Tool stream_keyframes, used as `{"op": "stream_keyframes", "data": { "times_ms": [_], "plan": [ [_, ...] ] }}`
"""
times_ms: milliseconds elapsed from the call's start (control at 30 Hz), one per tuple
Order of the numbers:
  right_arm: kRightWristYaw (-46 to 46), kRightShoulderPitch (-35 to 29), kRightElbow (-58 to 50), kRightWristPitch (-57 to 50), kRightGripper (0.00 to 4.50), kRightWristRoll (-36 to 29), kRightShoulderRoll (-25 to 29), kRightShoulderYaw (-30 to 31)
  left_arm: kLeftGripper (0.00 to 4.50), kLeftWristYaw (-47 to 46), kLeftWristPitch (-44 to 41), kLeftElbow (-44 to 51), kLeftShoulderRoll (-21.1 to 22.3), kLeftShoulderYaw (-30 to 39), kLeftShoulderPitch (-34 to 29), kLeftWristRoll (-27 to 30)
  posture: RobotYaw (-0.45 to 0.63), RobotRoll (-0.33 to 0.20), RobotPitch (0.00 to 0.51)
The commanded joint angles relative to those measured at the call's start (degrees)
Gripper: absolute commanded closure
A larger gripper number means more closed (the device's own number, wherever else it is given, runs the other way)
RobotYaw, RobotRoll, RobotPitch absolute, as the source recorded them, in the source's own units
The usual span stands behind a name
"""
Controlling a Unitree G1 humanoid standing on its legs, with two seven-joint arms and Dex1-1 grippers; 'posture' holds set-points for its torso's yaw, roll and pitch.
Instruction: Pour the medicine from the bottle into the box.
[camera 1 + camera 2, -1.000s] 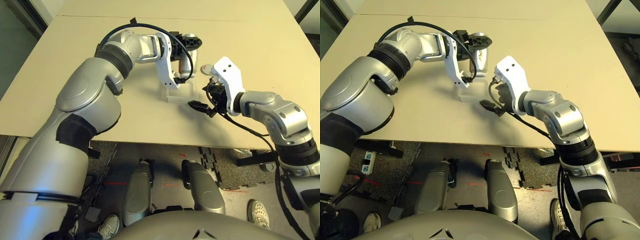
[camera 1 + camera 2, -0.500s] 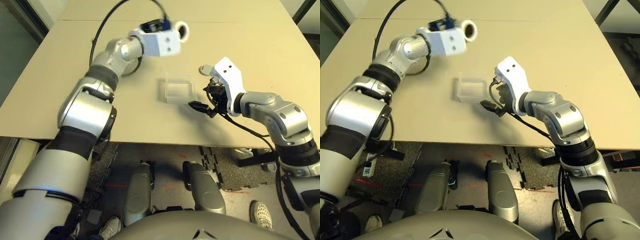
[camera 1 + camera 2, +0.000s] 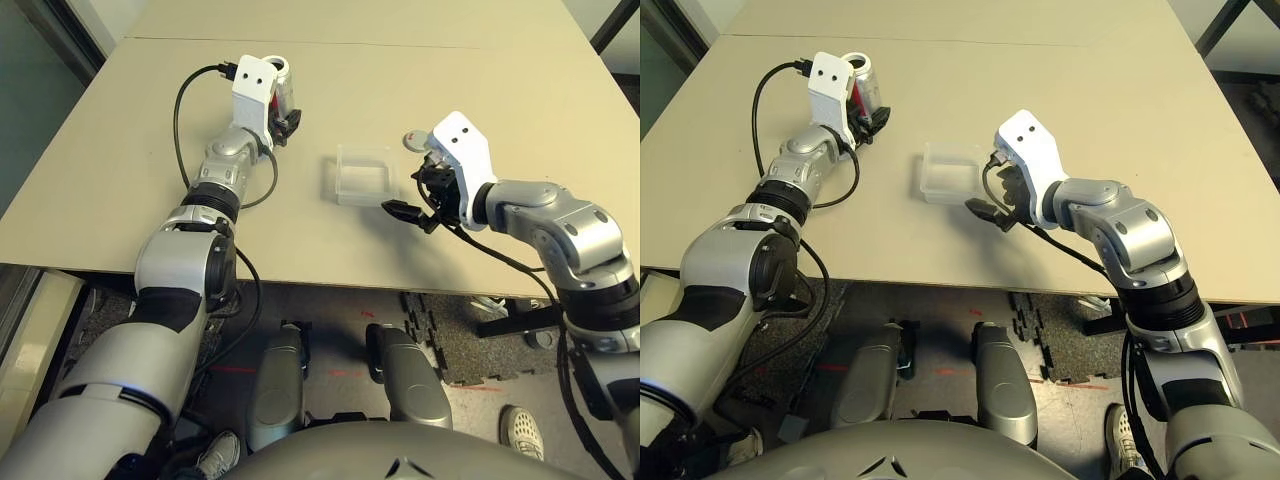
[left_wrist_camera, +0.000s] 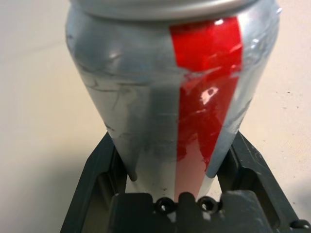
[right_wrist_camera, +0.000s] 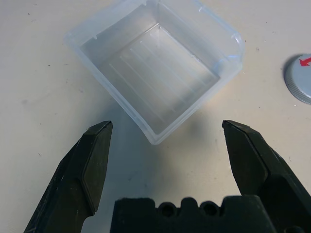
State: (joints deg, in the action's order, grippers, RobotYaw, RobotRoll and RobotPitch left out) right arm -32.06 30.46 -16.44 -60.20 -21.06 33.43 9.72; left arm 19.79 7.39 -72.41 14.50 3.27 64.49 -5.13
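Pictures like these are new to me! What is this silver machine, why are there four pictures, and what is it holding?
It is a robot with two silver arms at a tan table. Each arm ends in a tool with two black fingers. Two pictures come from cameras in its head, looking down. The other two come from a small camera on each wrist, looking along the fingers. The left tool is shut on a silver-grey bottle with a red stripe. The right tool is open and holds nothing; it points at a clear plastic box on the table. A loose grey cap lies beside the box.
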Motion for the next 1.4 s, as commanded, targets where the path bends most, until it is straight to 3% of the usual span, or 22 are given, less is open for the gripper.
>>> {"op": "stream_keyframes", "data": {
  "times_ms": [33,100,167,267,500,867,967,1100,1167,1267,1400],
  "plan": [
    [-0.1,-0.32,0.06,-0.03,0.0,0.43,0.32,-0.35,1.79,-4.75,10.46,2.68,4.14,-15.25,4.31,-16.83,-0.04,0.0,0.163],
    [0.06,-0.34,0.15,0.02,0.0,0.44,0.01,-0.26,1.79,-14.45,18.07,5.01,7.36,-32.08,8.93,-35.53,-0.03,0.0,0.162],
    [0.23,-0.33,0.36,0.21,0.0,0.52,-0.34,-0.07,1.79,-22.59,21.69,5.56,8.67,-43.16,12.77,-47.3,-0.03,0.0,0.162],
    [0.67,-0.28,0.73,0.64,0.0,0.57,-1.28,-0.13,1.79,-31.19,24.14,4.51,8.37,-52.72,16.63,-56.96,-0.04,0.0,0.161],
    [1.63,-0.61,0.58,0.85,0.0,0.57,-2.87,-0.58,1.79,-43.0,24.82,1.74,5.96,-62.5,19.74,-66.64,-0.05,0.0,0.16],
    [2.03,-1.0,0.08,0.76,0.0,0.55,-2.97,-1.16,1.79,-46.74,23.95,0.11,5.81,-63.32,18.03,-67.58,-0.06,0.0,0.156],
    [1.91,-1.0,0.18,0.87,0.0,0.59,-2.83,-1.03,1.79,-40.96,25.94,-1.55,4.98,-57.64,17.06,-60.84,-0.06,0.0,0.156],
    [1.59,-0.98,0.17,0.76,0.0,0.48,-2.51,-1.02,1.79,-24.87,25.45,-3.96,2.53,-41.41,14.99,-42.81,-0.05,0.0,0.156],
    [1.21,-0.98,0.12,0.72,0.0,0.5,-2.05,-0.86,1.79,-13.25,20.37,-4.31,0.66,-28.07,12.78,-28.42,-0.05,0.0,0.158],
    [0.66,-0.83,0.04,0.55,0.0,0.44,-1.58,-0.73,1.79,-3.37,9.41,-3.23,-1.48,-10.38,10.39,-10.38,-0.04,0.0,0.159],
    [0.0,-0.43,-0.12,0.19,0.0,0.21,-0.99,-0.75,1.79,-0.54,1.24,-0.39,-2.49,1.52,6.25,1.37,-0.03,0.0,0.162]
  ]
}}
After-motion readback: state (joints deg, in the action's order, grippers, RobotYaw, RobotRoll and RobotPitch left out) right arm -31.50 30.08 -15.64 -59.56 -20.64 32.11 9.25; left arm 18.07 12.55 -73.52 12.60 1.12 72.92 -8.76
